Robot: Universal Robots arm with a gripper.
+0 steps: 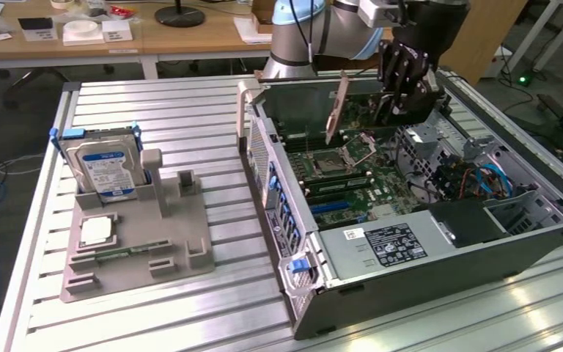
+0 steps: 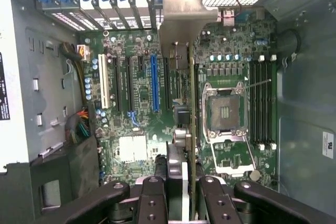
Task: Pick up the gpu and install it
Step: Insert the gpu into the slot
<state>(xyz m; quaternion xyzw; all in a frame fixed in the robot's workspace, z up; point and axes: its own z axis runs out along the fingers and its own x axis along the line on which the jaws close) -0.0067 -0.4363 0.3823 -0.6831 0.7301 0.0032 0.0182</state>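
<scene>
My gripper (image 1: 400, 110) hangs over the open computer case (image 1: 292, 220), shut on the gpu (image 1: 337, 110). The card is held on edge above the motherboard (image 1: 360, 194), and its metal bracket faces the case's rear wall. In the wrist view the gpu (image 2: 181, 77) runs edge-on from my gripper (image 2: 181, 187) out to its silver bracket (image 2: 181, 17). It hovers between the blue expansion slot (image 2: 154, 82) and the open CPU socket (image 2: 226, 111), apart from the board.
A grey fixture (image 1: 188, 249) on the slatted table at the exterior view's left holds a silver hard drive (image 1: 105, 165) and a small square CPU chip (image 1: 96, 231). Inside the case are the power supply (image 1: 389, 242), cables (image 1: 477, 180) and memory slots (image 2: 261, 103).
</scene>
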